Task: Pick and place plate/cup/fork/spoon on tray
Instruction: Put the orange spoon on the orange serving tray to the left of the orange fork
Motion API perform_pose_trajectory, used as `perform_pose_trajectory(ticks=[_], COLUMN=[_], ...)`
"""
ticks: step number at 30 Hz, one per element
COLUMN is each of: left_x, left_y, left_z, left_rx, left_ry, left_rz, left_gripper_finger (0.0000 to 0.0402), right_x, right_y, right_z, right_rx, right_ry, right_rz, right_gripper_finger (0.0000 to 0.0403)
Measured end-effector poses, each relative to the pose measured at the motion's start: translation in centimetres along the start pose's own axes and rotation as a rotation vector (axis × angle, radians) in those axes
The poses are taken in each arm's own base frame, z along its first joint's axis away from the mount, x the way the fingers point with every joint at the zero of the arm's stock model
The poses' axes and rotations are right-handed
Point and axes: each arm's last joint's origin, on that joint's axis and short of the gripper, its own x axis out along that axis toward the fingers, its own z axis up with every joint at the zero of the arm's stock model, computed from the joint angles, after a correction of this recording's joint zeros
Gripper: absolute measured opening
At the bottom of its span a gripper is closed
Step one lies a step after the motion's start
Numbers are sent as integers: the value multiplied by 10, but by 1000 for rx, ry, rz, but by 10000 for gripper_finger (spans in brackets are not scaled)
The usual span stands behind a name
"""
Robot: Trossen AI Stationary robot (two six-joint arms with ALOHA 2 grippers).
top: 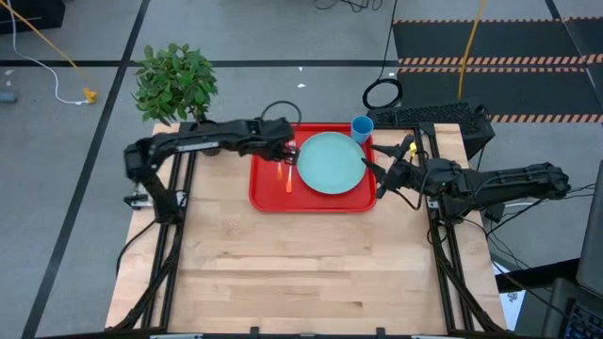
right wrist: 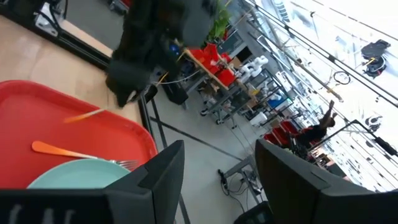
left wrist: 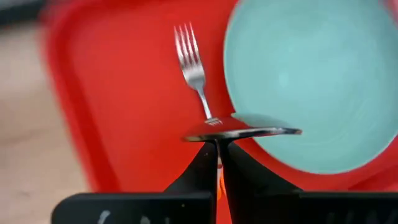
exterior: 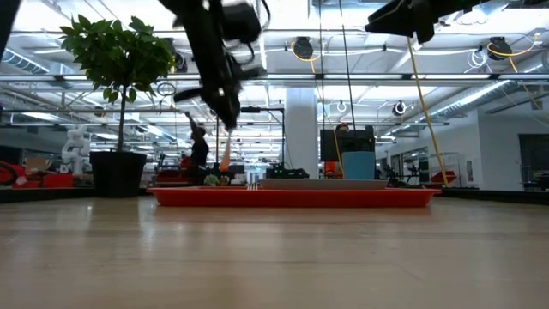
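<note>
The red tray (top: 268,193) lies at the table's far middle. The mint plate (top: 332,162) lies flat in it. The orange-handled fork (top: 285,179) lies in the tray left of the plate, and it also shows in the left wrist view (left wrist: 189,56). The blue cup (top: 362,127) stands at the tray's far right corner; I cannot tell whether it is in the tray or beside it. My left gripper (top: 290,153) is shut on the spoon (left wrist: 261,132) over the tray's left part, above the fork. My right gripper (top: 382,174) is open and empty at the tray's right edge. My left gripper pinches the spoon's silver metal part (left wrist: 214,132) between its two fingertips. The spoon lies across the fingers, its bowl (left wrist: 267,131) edge-on to one side. In the right wrist view its orange handle (right wrist: 74,117) sticks out from the gripper, above the tray floor.
A potted plant (top: 174,80) stands at the table's far left corner. A black keyboard (top: 443,118) lies at the far right. The near half of the table (top: 301,273) is bare wood. People and shelves show in the room beyond.
</note>
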Motion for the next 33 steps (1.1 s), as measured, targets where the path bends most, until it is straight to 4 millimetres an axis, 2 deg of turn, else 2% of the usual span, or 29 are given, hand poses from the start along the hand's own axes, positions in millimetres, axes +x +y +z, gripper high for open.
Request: perform_pose_trajectory(ticks=[5, 10, 13, 18, 22, 33], left_x=[49, 76, 81, 85, 87, 90], left_y=[6, 21, 23, 26, 35, 32], left_z=[1, -7, -4, 6, 13, 13], left_rx=[-71, -134, -151, -189, -189, -190], left_ry=[220, 439, 450, 370, 307, 236], left_rz=[7, 86, 71, 63, 124, 141], left_gripper_finger=[8, 10, 11, 12, 13, 14], right_x=[1, 2, 3, 3, 3, 3], right_y=[0, -2, -3, -3, -3, -3], right_z=[-1, -3, -5, -5, -5, -5], right_rx=[0, -1, -4, 0, -1, -3], right_ry=[7, 42, 51, 54, 54, 55], right_rz=[-5, -31, -35, -38, -38, -39], right_gripper_finger=[191, 191, 191, 191, 191, 191])
